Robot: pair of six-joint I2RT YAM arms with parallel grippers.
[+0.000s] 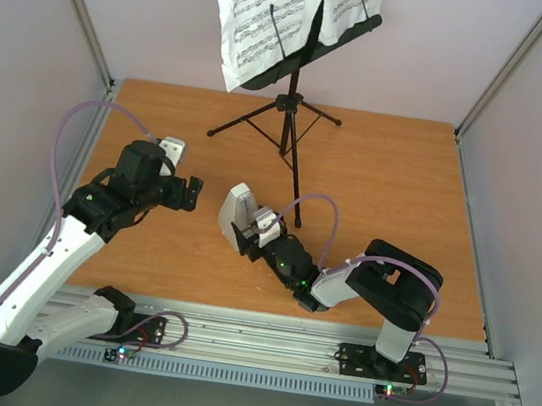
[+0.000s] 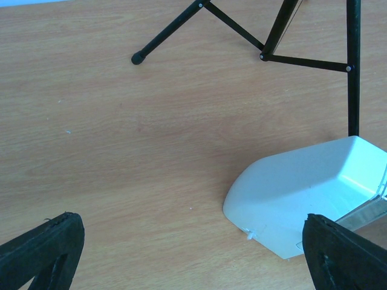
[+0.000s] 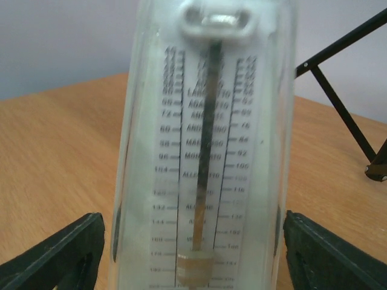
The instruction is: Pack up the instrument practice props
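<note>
The black music stand stands at the back middle, with white sheet-music pages on its desk. The pale grey metronome stands on the table's middle. My right gripper is open right at its front. In the right wrist view its fingers flank the metronome with a small gap on each side. A clear cover sits over the metronome's scale face. My left gripper is open and empty just left of the metronome. The stand's legs lie beyond.
The wooden table is walled by pale panels left, right and back. The stand's tripod feet spread over the back middle of the table. A metal rail runs along the near edge.
</note>
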